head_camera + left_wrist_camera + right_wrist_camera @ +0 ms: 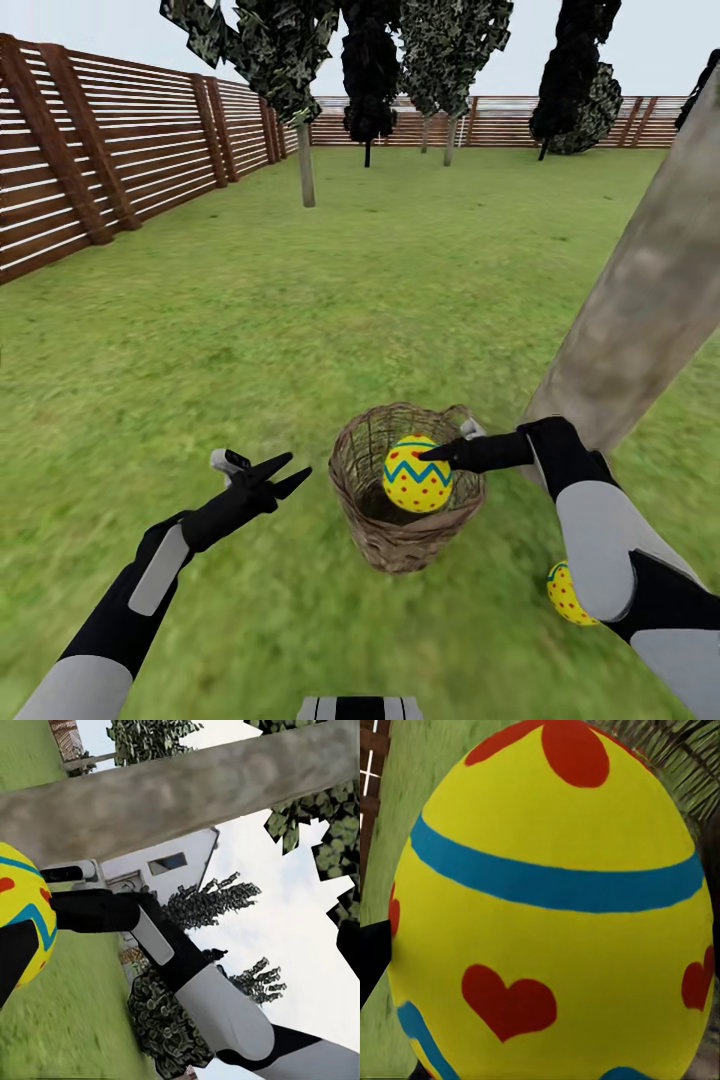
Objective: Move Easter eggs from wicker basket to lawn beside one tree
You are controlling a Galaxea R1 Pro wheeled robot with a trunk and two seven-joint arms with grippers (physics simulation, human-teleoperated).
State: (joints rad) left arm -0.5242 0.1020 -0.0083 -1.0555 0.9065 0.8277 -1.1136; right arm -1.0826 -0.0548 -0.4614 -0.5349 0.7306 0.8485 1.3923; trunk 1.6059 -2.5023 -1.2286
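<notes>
Two claws at work: left gripper spread, idle over green lawn; centre, brown wicker basket; right gripper pinching yellow zigzag-banded egg at its rim. Likely next: lifting clear, setting beside grey-brown trunk, near second dotted egg.

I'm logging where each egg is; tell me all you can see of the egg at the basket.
The egg is yellow and smooth-looking, with red dots, a blue-green zigzag band and, in the right wrist view, red heart marks. It sits roughly upright at the mouth of the basket, level with the rim. The right claw has a dark fingertip against its upper side; whether it is gripped, or rests on anything inside, is unclear. The left claw is apart from it.
</notes>
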